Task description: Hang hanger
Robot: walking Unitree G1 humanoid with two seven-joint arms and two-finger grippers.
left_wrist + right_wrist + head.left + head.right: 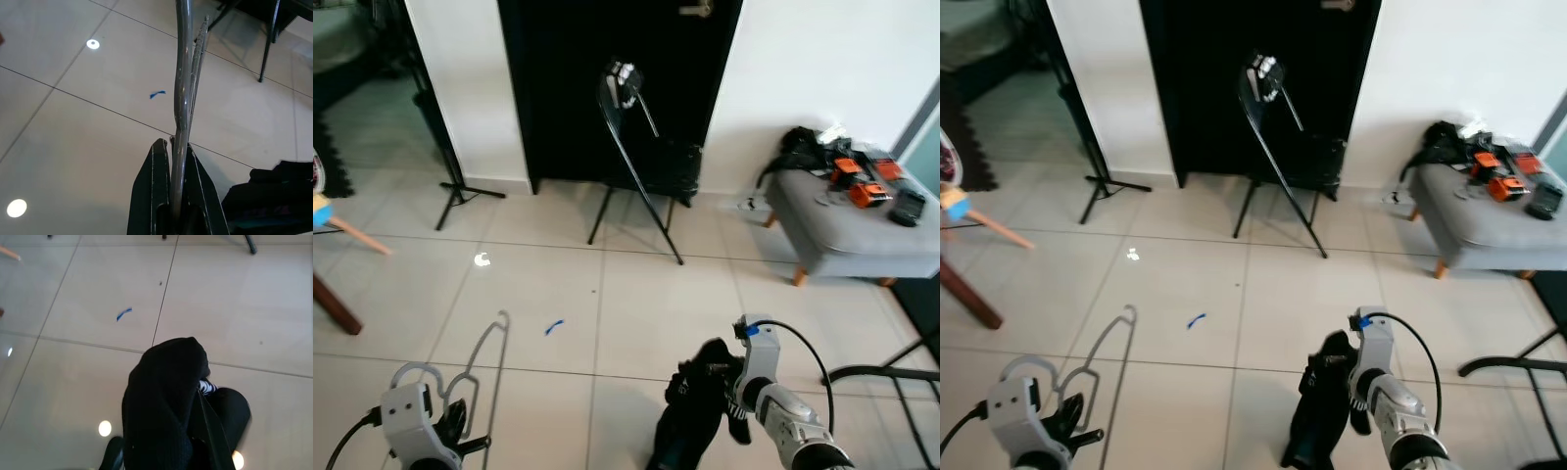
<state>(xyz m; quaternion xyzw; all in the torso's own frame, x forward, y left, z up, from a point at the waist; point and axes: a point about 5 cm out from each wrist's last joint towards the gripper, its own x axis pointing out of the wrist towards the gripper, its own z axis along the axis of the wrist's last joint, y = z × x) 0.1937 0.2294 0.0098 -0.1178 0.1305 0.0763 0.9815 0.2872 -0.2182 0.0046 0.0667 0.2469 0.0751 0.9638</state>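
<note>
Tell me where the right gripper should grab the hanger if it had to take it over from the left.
Probably the bare wire just above the left gripper, which is shut on the middle of the hanger, near its hook. Come from the right side, across the thin wire: there it runs nearly straight. The right gripper holds black clothing, so free it first.

Pale tiled floor [636, 294] runs under me to a white wall and dark doorway. A blue scrap [554, 326] lies on a tile ahead of me, a small white spot [481, 259] farther off. A black folding stand [641, 176] and tripod [450, 181] stand by the wall. A grey bench [852, 230] on my right carries orange and black gear [862, 181].
</note>
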